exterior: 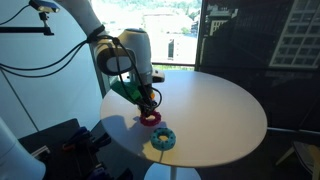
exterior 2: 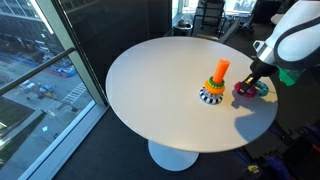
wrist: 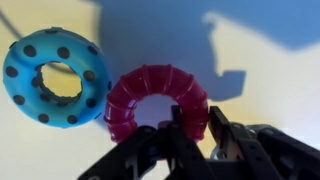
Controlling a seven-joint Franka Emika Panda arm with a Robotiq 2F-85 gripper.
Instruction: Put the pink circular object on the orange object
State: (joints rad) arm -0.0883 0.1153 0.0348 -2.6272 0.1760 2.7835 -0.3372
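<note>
The gripper (wrist: 198, 120) is low over the pink ring (wrist: 150, 100), which lies flat on the table (wrist: 270, 90). One finger seems to stand in its hole, the other outside the rim; they already pinch it. Keep squeezing firmly, then lift straight up. The blue ring (wrist: 55, 75) lies just beside the fingers (wrist: 224, 132) and could be dragged. The orange peg (exterior 2: 221, 69) stands well apart from them.

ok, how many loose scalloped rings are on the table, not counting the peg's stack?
2. The pink ring lies at the tips of the claw. The blue dotted ring sits right beside it. No others show in any view.
</note>
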